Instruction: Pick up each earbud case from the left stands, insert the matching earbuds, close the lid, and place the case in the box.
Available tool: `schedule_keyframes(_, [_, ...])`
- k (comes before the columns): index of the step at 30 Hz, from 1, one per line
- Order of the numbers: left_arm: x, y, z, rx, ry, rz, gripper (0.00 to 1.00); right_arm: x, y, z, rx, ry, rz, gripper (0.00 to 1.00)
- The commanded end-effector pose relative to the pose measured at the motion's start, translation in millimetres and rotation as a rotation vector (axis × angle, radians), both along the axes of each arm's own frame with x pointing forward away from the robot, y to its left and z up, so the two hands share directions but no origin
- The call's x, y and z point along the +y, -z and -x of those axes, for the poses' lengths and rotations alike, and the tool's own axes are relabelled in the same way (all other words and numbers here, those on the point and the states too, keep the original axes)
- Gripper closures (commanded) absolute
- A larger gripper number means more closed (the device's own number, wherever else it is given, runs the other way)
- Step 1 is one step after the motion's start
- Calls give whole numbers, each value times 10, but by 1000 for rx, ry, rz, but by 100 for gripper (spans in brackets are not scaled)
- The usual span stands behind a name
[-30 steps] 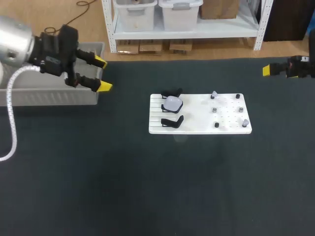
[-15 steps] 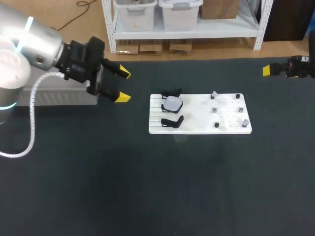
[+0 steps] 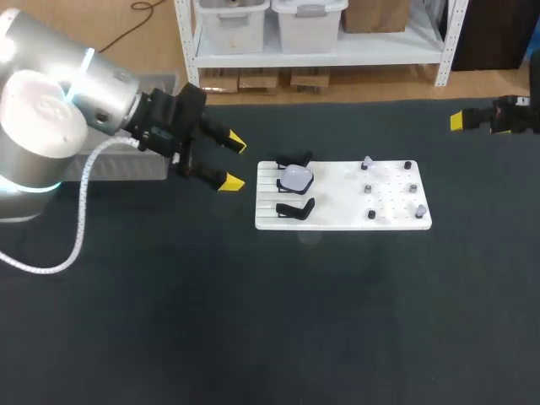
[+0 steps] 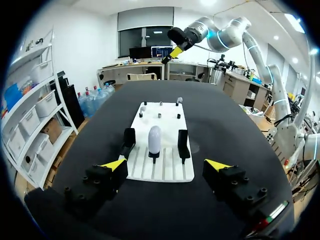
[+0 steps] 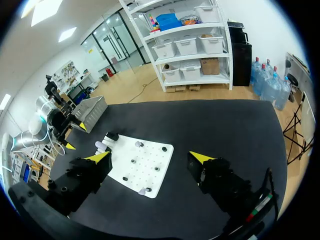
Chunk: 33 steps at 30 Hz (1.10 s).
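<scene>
My left gripper (image 3: 232, 161), wide open and empty, is now much closer to the case (image 3: 296, 177) at the board's (image 3: 337, 221) left edge. I think grabbing comes next.

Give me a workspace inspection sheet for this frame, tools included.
Surface: dark table, flat.
Job's things: white board; one earbud case on the middle stand; black stands either side of it empty; small parts on the board's pegs, too small to tell; grey box at the table's left edge.
Clutter: nothing seen.
Tools: left tool open, empty, short of the board, facing the case; right tool open, empty, at the table's right edge.
Cables: white hose loops from the left arm.
Surroundings: nothing seen reaching over the table.
</scene>
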State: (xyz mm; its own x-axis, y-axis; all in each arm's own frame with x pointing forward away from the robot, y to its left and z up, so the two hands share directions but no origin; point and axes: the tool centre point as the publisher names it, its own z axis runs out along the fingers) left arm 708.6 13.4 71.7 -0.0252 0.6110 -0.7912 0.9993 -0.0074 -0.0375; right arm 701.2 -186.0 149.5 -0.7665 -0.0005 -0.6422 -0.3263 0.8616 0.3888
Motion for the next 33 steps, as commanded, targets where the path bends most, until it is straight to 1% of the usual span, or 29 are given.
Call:
schedule_keyframes(1, [-13, -29, -72, 13, 16, -11, 0, 2, -3, 4, 0, 1, 2, 0])
schedule_keyframes(12, [-13, -29, -72, 13, 16, -11, 0, 2, -3, 4, 0, 1, 2, 0])
schedule_keyframes(13, [19, 6, -46, 2, 5, -23, 0, 2, -3, 4, 0, 1, 2, 0])
schedule_keyframes(14, [38, 36, -17, 13, 13, -23, 0, 2, -3, 4, 0, 1, 2, 0])
schedule_keyframes(15, [39, 44, 13, 20, 25, -10, 0, 2, -3, 4, 0, 1, 2, 0])
schedule_keyframes(18, [-48, 10, 79, -19, 52, 14, 0, 2, -3, 4, 0, 1, 2, 0])
schedule_keyframes(20, [-115, 11, 88, -21, 60, 37, 0, 2, -3, 4, 0, 1, 2, 0])
schedule_keyframes(23, [-209, 78, 122, -37, 85, 42, 0, 2, -3, 4, 0, 1, 2, 0])
schedule_keyframes(27, [-314, 212, 126, -22, 108, 56, 0, 2, -3, 4, 0, 1, 2, 0])
schedule_keyframes(33, [-379, 371, 46, 4, 101, 88, 0, 2, -3, 4, 0, 1, 2, 0])
